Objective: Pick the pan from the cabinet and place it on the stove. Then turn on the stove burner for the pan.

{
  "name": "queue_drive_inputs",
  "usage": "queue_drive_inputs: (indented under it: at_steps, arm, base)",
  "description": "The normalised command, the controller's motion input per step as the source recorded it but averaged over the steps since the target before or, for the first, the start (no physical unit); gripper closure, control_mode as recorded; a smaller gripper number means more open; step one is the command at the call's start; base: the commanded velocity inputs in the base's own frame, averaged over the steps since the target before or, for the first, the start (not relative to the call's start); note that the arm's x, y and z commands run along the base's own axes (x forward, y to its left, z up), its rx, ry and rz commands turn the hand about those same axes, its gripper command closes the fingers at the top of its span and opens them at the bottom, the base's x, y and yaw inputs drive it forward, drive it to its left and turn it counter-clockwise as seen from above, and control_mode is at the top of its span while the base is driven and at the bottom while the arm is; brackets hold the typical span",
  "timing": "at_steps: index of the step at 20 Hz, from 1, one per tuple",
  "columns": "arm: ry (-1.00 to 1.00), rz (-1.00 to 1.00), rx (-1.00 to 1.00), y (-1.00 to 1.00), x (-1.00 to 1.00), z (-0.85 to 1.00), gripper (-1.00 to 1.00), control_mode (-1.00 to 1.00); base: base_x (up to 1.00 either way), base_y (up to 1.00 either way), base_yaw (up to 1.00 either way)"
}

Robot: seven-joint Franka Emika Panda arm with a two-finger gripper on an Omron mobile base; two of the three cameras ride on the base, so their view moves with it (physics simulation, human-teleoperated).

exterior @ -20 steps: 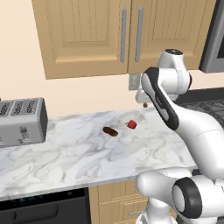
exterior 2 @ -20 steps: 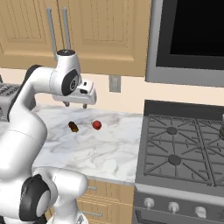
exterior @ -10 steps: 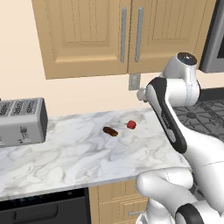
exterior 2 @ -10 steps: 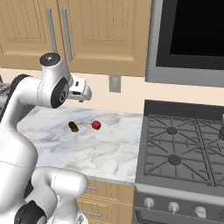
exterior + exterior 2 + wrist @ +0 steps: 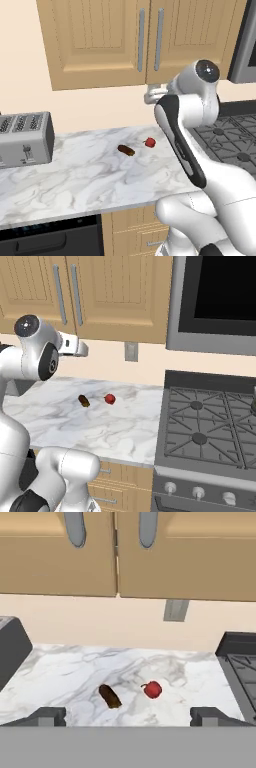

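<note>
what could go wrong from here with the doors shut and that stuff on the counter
The cabinet doors are both shut, so the pan cannot be reached until one is pulled open. The gripper is open just below the doors, and the two grey bar handles sit close together, so the fingers might catch the wrong one. A low swing could also knock the red fruit near the stove.

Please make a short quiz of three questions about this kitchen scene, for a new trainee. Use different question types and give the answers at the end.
1. True or false: the cabinet doors are shut.
2. Which lies nearer the stove on the counter?
A. the small red item
B. the small brown item
C. the toaster
3. Fill in: the tool has its jaws ____ and holds nothing.

Key: 1 true; 2 A; 3 open.
</note>
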Motion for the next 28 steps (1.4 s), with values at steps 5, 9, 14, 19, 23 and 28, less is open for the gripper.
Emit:
queue_drive_inputs:
  at_steps: [5, 9, 14, 19, 23, 28]
  arm:
    - [-0.19, -0.05, -0.01, 0.25, 0.17, 0.57, -1.0, -1.0]
    - [-0.18, -0.08, -0.01, 0.07, 0.22, 0.41, -1.0, -1.0]
    - [-0.16, -0.01, 0.0, 0.0, 0.21, 0.29, -1.0, -1.0]
    - [-0.15, 0.0, 0.0, -0.01, 0.12, 0.29, -1.0, -1.0]
    - [-0.18, 0.04, 0.0, 0.0, 0.08, 0.26, -1.0, -1.0]
    - [-0.22, 0.06, 0.0, -0.08, 0.01, 0.21, -1.0, -1.0]
  base:
    - [0.0, 0.0, 0.0]
    - [0.0, 0.0, 0.0]
    - [0.0, 0.0, 0.0]
    - [0.0, 0.0, 0.0]
    - [0.0, 0.0, 0.0]
    - [0.0, 0.0, 0.0]
